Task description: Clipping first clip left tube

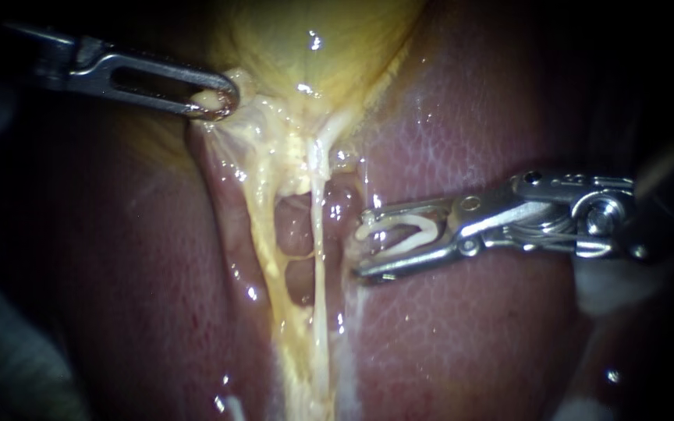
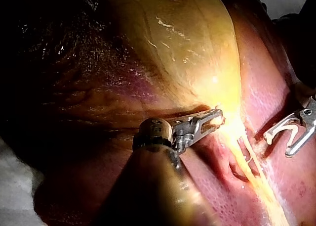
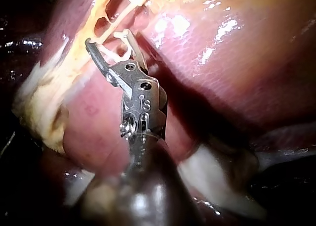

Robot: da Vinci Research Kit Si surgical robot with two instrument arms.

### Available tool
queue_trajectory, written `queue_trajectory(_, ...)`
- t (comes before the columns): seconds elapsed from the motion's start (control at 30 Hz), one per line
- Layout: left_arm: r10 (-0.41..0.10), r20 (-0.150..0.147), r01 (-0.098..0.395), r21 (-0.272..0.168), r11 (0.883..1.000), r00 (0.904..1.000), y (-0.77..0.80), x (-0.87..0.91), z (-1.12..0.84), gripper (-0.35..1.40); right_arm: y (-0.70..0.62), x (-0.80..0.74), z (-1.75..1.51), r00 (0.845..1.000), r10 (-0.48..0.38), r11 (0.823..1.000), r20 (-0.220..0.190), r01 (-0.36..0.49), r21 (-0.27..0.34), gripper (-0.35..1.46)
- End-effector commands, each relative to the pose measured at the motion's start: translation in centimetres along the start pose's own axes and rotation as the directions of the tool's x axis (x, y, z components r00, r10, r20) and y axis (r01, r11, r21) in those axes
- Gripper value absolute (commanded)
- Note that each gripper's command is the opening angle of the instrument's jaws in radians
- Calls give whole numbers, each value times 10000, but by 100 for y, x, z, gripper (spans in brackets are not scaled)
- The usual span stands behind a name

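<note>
Here, the left instrument [image 1: 218, 101] pinches the gallbladder [image 1: 313, 47]; just beside its tubes [image 1: 317, 257], the right instrument [image 1: 364, 242] cradles a clip [image 1: 431, 226] (jaws spread wide).

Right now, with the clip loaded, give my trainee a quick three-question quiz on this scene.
1. True or false: the clip is already closed around a tube.
2. Which instrument grips tissue at the gallbladder: A, the left instrument, or B, the right instrument?
3. Fill in: the reddish organ beneath the right instrument is the ____.
Key: 1 false; 2 A; 3 liver.
</note>
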Motion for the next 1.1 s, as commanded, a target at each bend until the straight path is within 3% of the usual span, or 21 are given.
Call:
queue_trajectory(0.03, 0, 0, 0, 0, 10000, 10000, 0, 0, 0, -35, -2, 0, 2, 10000, 59, 9999, 6, -59, 98, 50)
queue_trajectory(0.27, 1, 0, -1, 0, 10000, 10000, 0, 0, 0, -35, -12, 3, 21, 9989, 431, 9974, -192, -419, 583, 50)
queue_trajectory(0.43, 1, -1, -1, 0, 10000, 10000, 0, 0, 0, -35, -12, -2, 42, 9970, 770, 9875, 51, -769, 1379, 50)
queue_trajectory(0.67, 1, -1, -1, 1, 10000, 10000, 0, 0, 0, -35, -4, -20, 65, 9951, 979, 9852, 167, -993, 1395, 50)
queue_trajectory(1.1, 1, -2, -1, 1, 10000, 10000, 0, 0, 0, -35, 27, -44, 81, 9954, 926, 9919, 257, -944, 848, 49)
